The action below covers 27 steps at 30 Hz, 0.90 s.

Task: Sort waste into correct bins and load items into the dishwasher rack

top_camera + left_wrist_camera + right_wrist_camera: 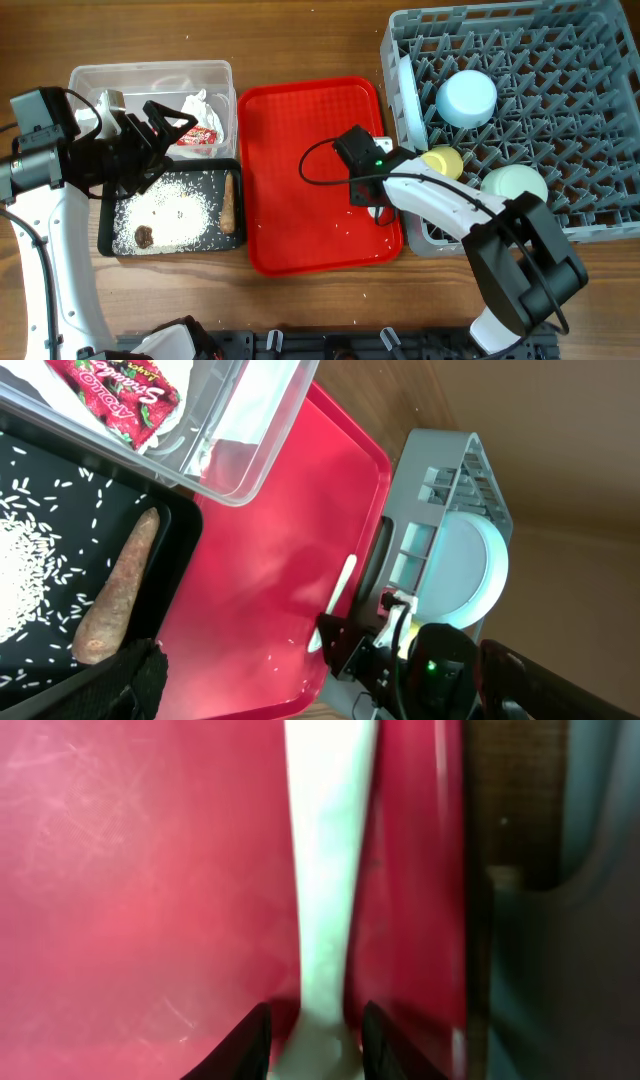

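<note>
The white spoon (325, 870) lies flat on the red tray (120, 870), along its right edge, just beside the dishwasher rack (455, 470). The right gripper (317, 1040) has one finger on each side of the handle, but I cannot tell if it presses already. The spoon looks light, stiff and smooth, so it may slip. The narrow handle seems the best place to hold. The left gripper (165, 125) hangs spread and empty over the clear tub (150, 72).

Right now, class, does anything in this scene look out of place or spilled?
The small white plastic spoon lies on the flat red serving tray near its right edge, straddled by the right gripper, not in the grey pegged plastic rack. A few stray white grains dot the tray.
</note>
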Tool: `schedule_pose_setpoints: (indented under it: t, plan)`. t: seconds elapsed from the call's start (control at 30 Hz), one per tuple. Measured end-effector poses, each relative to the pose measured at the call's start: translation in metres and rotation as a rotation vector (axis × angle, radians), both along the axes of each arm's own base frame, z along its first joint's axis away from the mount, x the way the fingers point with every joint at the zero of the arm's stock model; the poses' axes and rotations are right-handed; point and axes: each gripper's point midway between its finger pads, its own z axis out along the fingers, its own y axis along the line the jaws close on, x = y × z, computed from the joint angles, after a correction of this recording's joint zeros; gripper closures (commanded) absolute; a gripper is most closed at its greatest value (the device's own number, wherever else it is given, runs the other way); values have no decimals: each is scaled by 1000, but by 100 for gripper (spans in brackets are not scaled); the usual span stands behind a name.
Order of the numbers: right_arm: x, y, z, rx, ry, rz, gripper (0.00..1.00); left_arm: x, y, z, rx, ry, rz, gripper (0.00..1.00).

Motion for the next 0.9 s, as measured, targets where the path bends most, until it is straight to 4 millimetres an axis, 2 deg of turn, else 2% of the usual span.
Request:
schedule_pose_setpoints:
  t: [0.2, 0.23, 0.3, 0.4, 0.5, 0.8, 0.9]
  plan:
    - [-4, 28, 0, 142, 38, 68, 77, 0, 0, 0, 0, 0, 0, 0]
    - [-5, 30, 0, 152, 45, 72, 77, 0, 0, 0, 0, 0, 0, 0]
    - [-7, 33, 0, 169, 55, 85, 85, 0, 0, 0, 0, 0, 0, 0]
    - [-7, 33, 0, 168, 55, 92, 88, 0, 0, 0, 0, 0, 0, 0]
    - [-7, 33, 0, 167, 54, 96, 95, 0, 0, 0, 0, 0, 0, 0]
    - [-3, 37, 18, 188, 16, 123, 96, 0, 0, 0, 0, 0, 0, 0]
    - [-1, 38, 32, 205, -12, 129, 96, 0, 0, 0, 0, 0, 0, 0]
